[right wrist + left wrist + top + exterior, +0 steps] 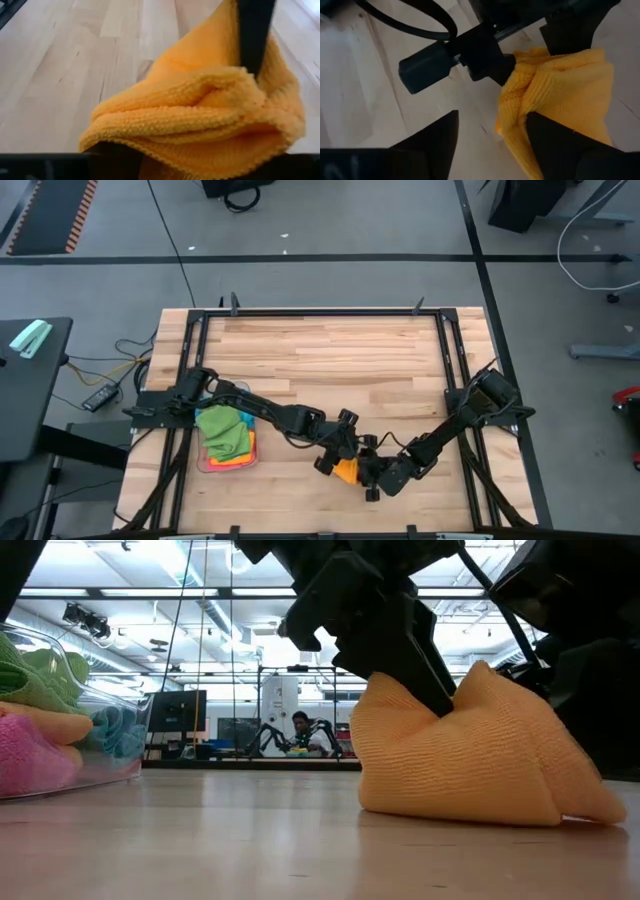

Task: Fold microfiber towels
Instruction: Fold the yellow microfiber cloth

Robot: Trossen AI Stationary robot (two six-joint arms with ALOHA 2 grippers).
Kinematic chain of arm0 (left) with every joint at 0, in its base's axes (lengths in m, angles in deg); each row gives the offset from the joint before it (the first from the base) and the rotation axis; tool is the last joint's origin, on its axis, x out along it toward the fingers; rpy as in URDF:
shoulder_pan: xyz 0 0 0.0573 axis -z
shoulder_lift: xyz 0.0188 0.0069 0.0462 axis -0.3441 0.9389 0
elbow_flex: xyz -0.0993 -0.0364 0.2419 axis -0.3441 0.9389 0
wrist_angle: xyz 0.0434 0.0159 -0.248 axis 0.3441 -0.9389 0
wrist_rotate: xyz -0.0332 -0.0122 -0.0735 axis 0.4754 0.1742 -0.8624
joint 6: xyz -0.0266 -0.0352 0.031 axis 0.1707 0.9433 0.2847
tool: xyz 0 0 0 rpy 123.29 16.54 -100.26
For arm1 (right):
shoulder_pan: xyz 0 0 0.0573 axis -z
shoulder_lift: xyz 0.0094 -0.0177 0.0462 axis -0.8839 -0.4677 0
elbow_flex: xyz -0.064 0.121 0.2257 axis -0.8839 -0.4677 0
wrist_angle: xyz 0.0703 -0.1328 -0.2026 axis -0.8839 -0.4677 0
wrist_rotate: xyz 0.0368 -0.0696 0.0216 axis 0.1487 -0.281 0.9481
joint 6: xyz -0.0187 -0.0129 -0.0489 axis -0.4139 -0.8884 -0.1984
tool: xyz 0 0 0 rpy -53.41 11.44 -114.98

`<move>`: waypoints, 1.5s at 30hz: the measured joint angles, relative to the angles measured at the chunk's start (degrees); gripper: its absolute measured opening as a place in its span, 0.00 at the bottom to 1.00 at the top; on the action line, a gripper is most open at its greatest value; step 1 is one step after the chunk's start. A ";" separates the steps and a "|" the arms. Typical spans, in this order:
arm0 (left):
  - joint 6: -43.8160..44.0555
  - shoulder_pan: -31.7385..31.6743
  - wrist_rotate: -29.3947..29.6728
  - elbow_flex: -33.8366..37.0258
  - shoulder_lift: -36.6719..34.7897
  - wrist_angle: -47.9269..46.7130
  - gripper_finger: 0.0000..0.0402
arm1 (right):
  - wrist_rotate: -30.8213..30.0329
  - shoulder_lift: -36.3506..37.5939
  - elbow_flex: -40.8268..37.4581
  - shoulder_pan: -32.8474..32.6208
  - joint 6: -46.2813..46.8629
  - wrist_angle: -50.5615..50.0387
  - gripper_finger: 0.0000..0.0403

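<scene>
While spread at orange towel, left claw.

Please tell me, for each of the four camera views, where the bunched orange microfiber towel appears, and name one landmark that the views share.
High view: the bunched orange microfiber towel lies low at centre, between both grippers.
Low view: right of centre, resting on the wooden table.
Left wrist view: the right half.
Right wrist view: centre, filling most of the picture.
Shared landmark: the wooden table under the towel.
</scene>
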 joint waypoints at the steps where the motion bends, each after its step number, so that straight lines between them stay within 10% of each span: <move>1: 0.04 0.00 -0.01 0.00 0.00 0.04 0.61 | -0.01 0.00 0.00 0.00 -0.42 -0.04 0.47; 33: -1.29 2.47 -0.61 0.00 0.07 -0.65 0.43 | -2.45 8.37 3.39 -0.66 5.86 -26.27 0.46; 45: -5.36 2.47 -0.69 0.02 0.09 2.33 0.36 | -11.79 8.37 3.34 -4.36 14.31 -35.94 0.46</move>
